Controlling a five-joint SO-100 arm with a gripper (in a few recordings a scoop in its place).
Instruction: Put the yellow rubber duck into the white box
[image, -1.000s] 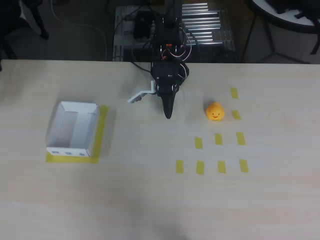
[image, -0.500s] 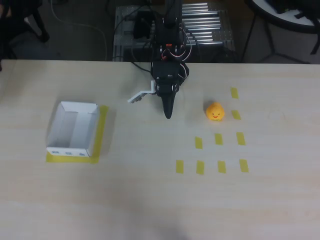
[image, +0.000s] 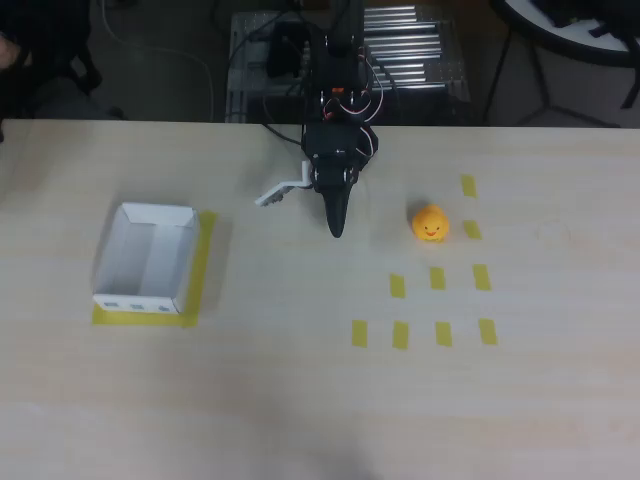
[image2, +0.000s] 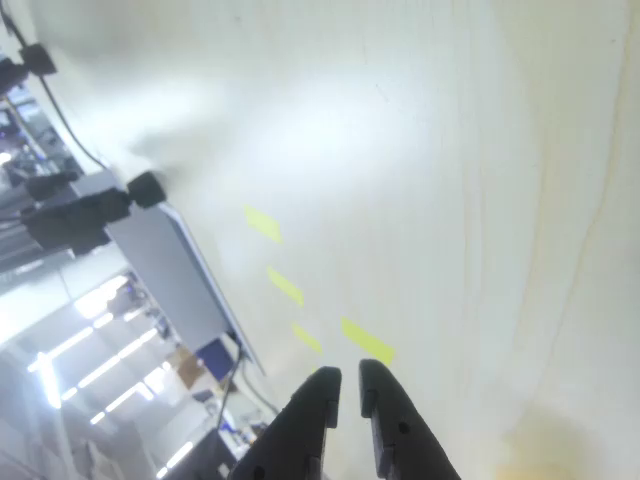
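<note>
— What did the pale wood-grain table (image: 300, 400) carry?

— On its left in the overhead view sat the shallow white cardboard box (image: 146, 258), resting on a flat yellow tape rectangle (image: 203, 262) that showed along its right and lower edges.

— And to the right?

— The small rounded yellow rubber duck (image: 430, 222) stood well apart from the box, just beside one of the short yellow tape strips (image: 438, 278) stuck in rows on the bare top.
</note>
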